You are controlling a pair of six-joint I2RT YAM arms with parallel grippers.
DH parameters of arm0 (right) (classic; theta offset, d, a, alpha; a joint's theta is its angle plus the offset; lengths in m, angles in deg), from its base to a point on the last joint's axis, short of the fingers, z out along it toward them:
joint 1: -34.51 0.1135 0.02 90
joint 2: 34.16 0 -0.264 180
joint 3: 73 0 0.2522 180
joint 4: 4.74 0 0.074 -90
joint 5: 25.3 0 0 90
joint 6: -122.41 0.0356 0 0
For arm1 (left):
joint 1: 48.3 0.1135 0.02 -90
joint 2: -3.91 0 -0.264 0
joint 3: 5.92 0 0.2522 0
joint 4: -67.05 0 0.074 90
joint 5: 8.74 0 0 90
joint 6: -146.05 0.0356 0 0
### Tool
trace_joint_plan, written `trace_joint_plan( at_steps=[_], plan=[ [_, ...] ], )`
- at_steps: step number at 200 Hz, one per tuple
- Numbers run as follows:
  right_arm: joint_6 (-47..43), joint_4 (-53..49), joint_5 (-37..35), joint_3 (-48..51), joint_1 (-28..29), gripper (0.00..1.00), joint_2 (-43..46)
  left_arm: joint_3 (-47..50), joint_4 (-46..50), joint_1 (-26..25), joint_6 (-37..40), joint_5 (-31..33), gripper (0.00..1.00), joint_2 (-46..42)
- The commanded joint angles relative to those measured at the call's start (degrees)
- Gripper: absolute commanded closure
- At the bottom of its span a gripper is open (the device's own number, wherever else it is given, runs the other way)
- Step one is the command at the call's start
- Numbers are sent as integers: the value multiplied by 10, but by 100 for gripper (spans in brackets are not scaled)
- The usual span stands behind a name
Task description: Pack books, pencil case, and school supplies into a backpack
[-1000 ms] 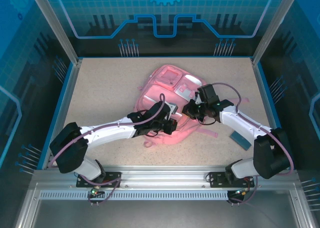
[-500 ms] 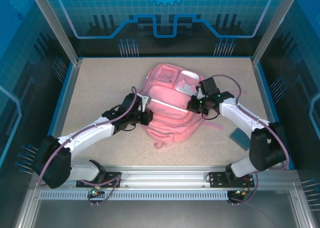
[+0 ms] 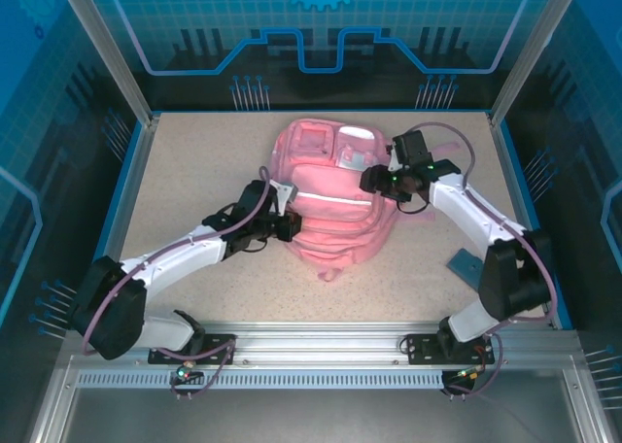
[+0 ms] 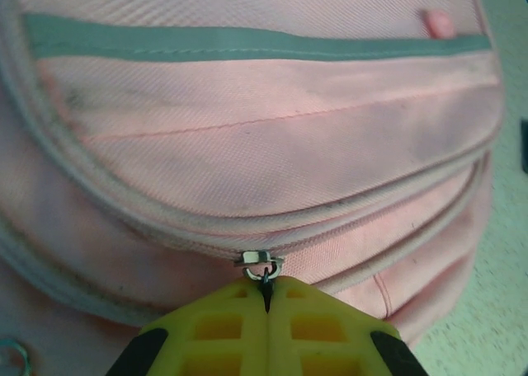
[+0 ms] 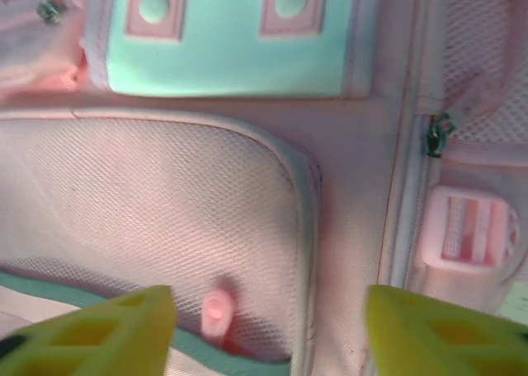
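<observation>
Top view: the pink backpack [image 3: 335, 205] lies flat on the speckled surface [image 3: 204, 171], just above mid-frame, with a white stripe [image 3: 335, 202] across it. The left claw [image 3: 288, 225] is at the backpack's left edge, against the fabric. The right claw [image 3: 373, 182] is over the backpack's upper right part, near the pale patches. A blue flat item [image 3: 465, 264] lies on the surface at lower right, well apart from the backpack and partly behind the right arm. Whether it is a book or the pencil case, I cannot tell.

Left wrist view: the left claw [image 4: 267, 298] is clenched. Its yellow fingers [image 4: 223, 326] are pressed together on the small metal zipper pull [image 4: 262, 265] at bottom centre. The pull sits on the zip line curving along the backpack's side seam. Pink fabric runs above the claw, and the stripe is near the top of the frame.

Right wrist view: the right claw [image 5: 268, 322] is released and grasps nothing. Its fingers stand wide apart at bottom left and bottom right. Under the gap lies the backpack's mesh pocket [image 5: 165, 203]. A small pink zip tab [image 5: 214, 314] is just beside the finger at bottom left; contact cannot be told. A pale mint patch [image 5: 231, 54] is at top centre, and a pink buckle [image 5: 470, 227] is at right.
</observation>
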Motion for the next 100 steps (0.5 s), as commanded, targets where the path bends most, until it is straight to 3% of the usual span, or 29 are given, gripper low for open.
trace_joint_plan(
  at_steps=[1, 37, 73, 100],
  plan=[
    [42, -44, -42, 32, -6, 26, 80, -10, 3, -46, -16, -46, 100, -22],
    [132, -60, -10, 104, -7, 23, 160, -40, -26, -106, -42, -70, 100, 15],
    [231, -49, 31, 162, 5, 34, 194, -87, -32, -142, -55, -56, 100, 73],
    [282, -14, 35, 204, 25, 36, 201, -106, -26, -145, -58, -47, 100, 92]
  ],
)
